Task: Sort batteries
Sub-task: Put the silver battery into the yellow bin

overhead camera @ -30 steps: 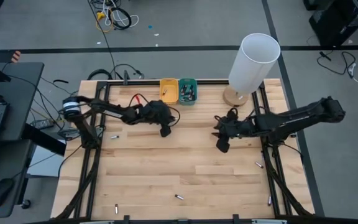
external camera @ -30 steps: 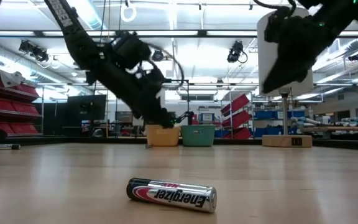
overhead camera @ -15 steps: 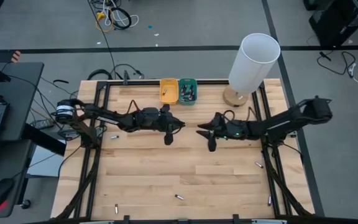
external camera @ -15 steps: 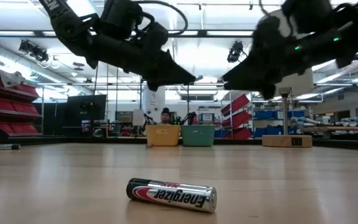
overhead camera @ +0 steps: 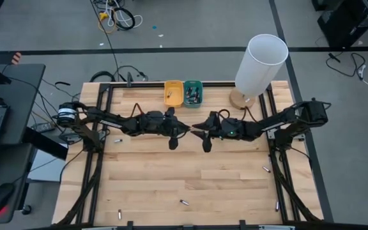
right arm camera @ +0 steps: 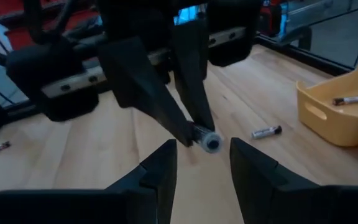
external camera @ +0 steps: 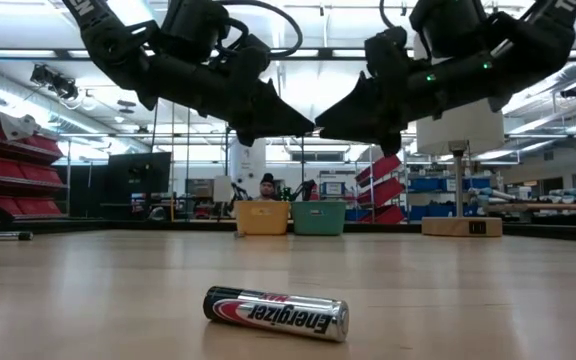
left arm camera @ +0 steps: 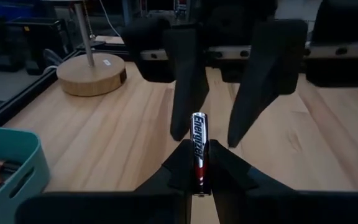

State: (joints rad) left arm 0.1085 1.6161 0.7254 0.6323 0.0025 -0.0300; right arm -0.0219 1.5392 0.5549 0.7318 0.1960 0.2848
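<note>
Above the middle of the table my two grippers meet tip to tip. My left gripper (overhead camera: 185,130) (left arm camera: 197,150) is shut on a black and silver battery (left arm camera: 197,134) that sticks out past its fingertips. My right gripper (overhead camera: 197,132) (right arm camera: 201,152) is open and faces it from the table's right. Its two fingers stand on either side of the battery's free end (right arm camera: 211,143) with a gap on each side. Loose batteries lie on their sides on the table, one near the front edge (external camera: 276,313). The yellow tray (overhead camera: 173,92) and the teal tray (overhead camera: 193,93) stand at the far edge with batteries inside. My left gripper pinches the battery's rear part (left arm camera: 197,173) between its two fingers. The battery lies along the fingers, and its labelled front end juts out beyond them toward the table's right. The fingers come nearly level from the table's left. The battery is lifted clear of the table.
A white lamp (overhead camera: 260,64) on a round wooden base (overhead camera: 241,98) stands at the far right, close behind my right arm. Stray batteries lie near the left edge (overhead camera: 115,139), the right edge (overhead camera: 266,169) and the front edge (overhead camera: 184,202). Bare wood spreads below the grippers.
My left gripper rose from the table in front of the trays and tipped from pointing down to nearly level; it has since kept still. My right gripper swung toward the table's left, tipped from pointing down to nearly level, and its fingers came up around the battery's free end.
</note>
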